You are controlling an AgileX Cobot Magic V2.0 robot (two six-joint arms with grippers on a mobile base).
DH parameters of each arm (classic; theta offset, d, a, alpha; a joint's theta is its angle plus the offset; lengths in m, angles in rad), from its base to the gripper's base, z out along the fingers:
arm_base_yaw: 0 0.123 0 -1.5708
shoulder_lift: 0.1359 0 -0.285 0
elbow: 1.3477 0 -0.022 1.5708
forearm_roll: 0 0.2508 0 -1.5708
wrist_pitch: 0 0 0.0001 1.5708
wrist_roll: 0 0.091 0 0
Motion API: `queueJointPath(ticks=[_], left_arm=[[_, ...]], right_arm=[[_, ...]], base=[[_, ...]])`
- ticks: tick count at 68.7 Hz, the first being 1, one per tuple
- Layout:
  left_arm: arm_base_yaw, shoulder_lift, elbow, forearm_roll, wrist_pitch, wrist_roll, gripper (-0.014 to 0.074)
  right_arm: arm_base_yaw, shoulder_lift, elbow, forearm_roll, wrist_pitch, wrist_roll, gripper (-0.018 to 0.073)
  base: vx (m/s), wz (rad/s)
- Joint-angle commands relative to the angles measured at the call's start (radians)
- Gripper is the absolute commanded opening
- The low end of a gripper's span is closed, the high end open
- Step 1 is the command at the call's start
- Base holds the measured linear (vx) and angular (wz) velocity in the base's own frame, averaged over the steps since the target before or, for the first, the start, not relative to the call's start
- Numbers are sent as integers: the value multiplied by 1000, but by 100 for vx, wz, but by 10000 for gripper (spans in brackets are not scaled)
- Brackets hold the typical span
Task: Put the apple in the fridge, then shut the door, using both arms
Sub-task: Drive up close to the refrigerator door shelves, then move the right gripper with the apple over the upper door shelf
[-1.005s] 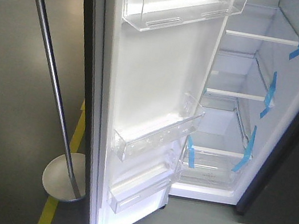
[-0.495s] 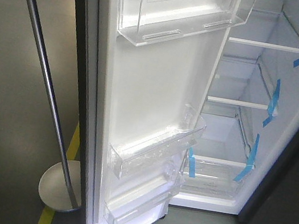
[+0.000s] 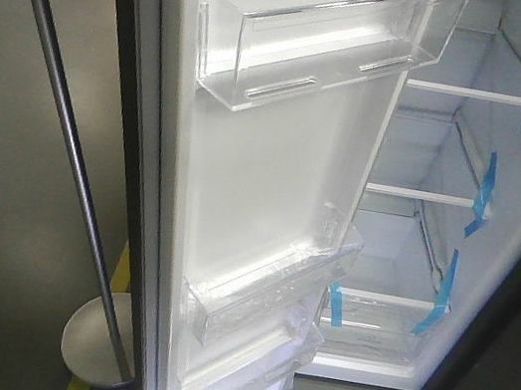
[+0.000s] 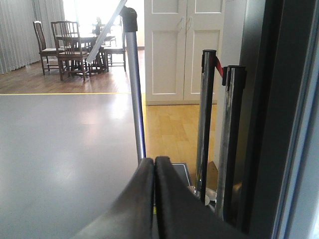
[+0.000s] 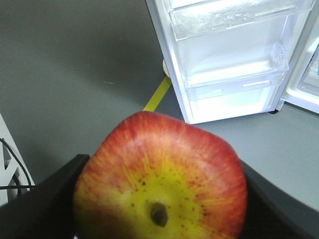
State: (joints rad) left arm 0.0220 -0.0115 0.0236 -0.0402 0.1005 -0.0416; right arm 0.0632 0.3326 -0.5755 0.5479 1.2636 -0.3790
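Note:
The fridge (image 3: 406, 231) stands open, white inside, with glass shelves and strips of blue tape. Its door (image 3: 267, 156) is swung wide and shows its white inner face with clear bins. No arm appears in the front view. My right gripper (image 5: 162, 169) is shut on the apple (image 5: 162, 184), red with a yellow base, which fills the lower part of the right wrist view. It is held above the grey floor, short of the door's lower bins (image 5: 232, 79). My left gripper (image 4: 154, 163) is shut on nothing, beside a dark fridge panel (image 4: 279, 124).
A thin silver pole (image 3: 61, 150) with a disc foot (image 3: 88, 341) leans left of the door. A yellow floor line (image 5: 157, 94) runs toward the door's foot. Two chrome posts (image 4: 207, 114) stand close ahead of the left gripper. A dark cabinet (image 3: 516, 351) flanks the fridge's right side.
The front view has drawn nearer to the door. The bins look larger, the shelves sit lower and further right in the picture, and the pole has slid left.

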Motion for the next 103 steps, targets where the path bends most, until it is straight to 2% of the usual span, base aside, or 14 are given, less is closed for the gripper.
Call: queueJointPath(ticks=[1, 103], left_arm=[[-1, -14, -17, -9, -82, -8, -6], [-1, -14, -17, -9, -82, -8, -6]], right_arm=[[-4, 10, -25, 41, -37, -12, 196], [-4, 10, -25, 40, -36, -12, 196]], base=[[10, 1], [5, 0]])
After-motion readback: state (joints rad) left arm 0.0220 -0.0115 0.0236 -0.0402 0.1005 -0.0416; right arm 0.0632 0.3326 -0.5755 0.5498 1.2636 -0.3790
